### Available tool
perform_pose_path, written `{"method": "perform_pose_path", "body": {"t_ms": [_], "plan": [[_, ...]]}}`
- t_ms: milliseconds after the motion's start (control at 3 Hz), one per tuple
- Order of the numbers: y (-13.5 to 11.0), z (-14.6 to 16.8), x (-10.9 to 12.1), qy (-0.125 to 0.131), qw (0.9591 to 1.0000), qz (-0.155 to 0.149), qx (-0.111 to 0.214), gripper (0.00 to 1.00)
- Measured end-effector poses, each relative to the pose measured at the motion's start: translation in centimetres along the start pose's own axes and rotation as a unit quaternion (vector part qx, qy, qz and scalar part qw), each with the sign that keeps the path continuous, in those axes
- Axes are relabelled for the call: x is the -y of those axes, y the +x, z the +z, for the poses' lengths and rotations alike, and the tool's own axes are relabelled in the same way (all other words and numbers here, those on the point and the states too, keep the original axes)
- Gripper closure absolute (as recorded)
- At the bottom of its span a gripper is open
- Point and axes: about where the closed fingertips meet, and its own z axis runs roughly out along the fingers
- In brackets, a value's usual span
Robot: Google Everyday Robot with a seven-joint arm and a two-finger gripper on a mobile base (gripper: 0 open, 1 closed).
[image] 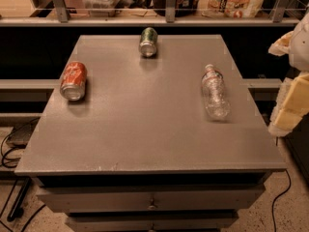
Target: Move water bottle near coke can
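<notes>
Water bottle [215, 92] lies sideways, far from coke can [74, 80]
Your gripper [292, 108], right edge, can't tell its state, might roll it away.

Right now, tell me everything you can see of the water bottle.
The water bottle is clear, crinkly plastic with a white cap and a label band near the neck. It lies on its side on the table, toward its right edge, cap pointing away from the camera, touching only the tabletop. The gripper sits beyond that edge, apart from it.

Green can [148, 41] on gray table [145, 134]
</notes>
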Motion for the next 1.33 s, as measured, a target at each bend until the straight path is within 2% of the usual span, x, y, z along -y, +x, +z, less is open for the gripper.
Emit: {"method": "perform_pose_path", "body": {"t_ms": [667,1000,1333], "plan": [[0.1,-0.2,0.2,0.008,0.9999,0.007,-0.002,0.00],[0.5,-0.1,1.5,0.008,0.9977,0.061,0.026,0.00],[-0.5,1.0,3.2,-0.009,0.9914,0.111,0.068,0.00]]}}
